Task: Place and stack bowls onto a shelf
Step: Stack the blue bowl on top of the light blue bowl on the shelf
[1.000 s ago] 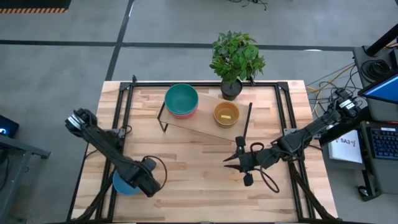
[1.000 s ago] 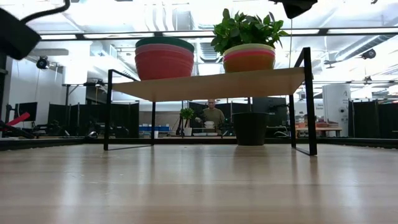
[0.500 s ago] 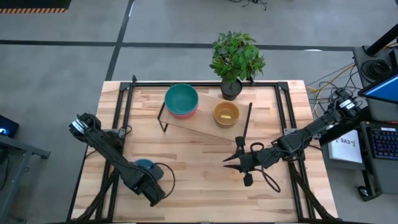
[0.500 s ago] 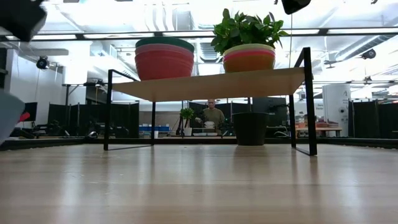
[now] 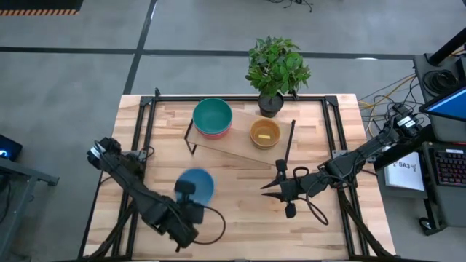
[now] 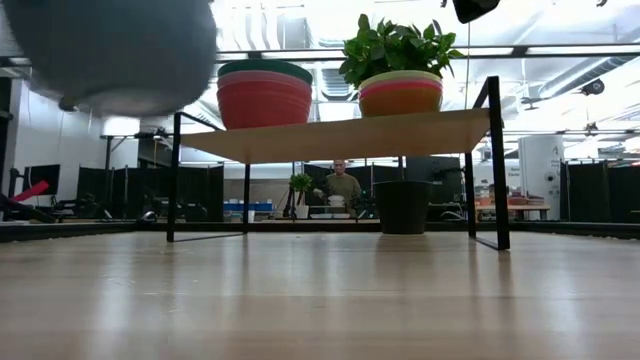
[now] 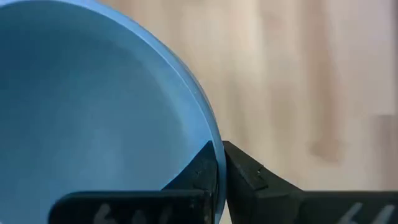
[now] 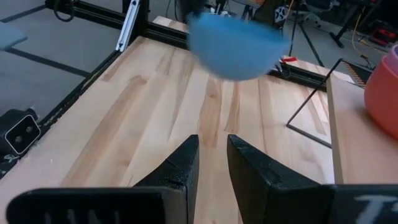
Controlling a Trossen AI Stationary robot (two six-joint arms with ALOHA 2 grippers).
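Observation:
A blue bowl hangs above the table's near left part, with my left gripper shut on its rim. From the low view I see its underside; from the right wrist view it floats mouth up. The shelf stands at the far middle on thin black legs. It carries a stack topped by a teal bowl and a second stack with a yellow-orange bowl on top. My right gripper waits right of centre, nearly shut, with nothing between its fingers. My left gripper pinches the blue bowl's rim on the bowl's near side, one finger inside the bowl and the other outside its wall. The fingers come at it from the table's near side. The bowl is lifted clear of the table, mouth up.
A potted plant stands just behind the shelf's right end. Black frame rails run along the table's edges. Bare wood lies between the shelf and the near edge. A person sits far off in the room beyond.
My left gripper has taken hold of the blue bowl at the table's near left corner and lifted it clear. It has carried the bowl toward the right and toward the shelf, so the bowl now rises into the low view.

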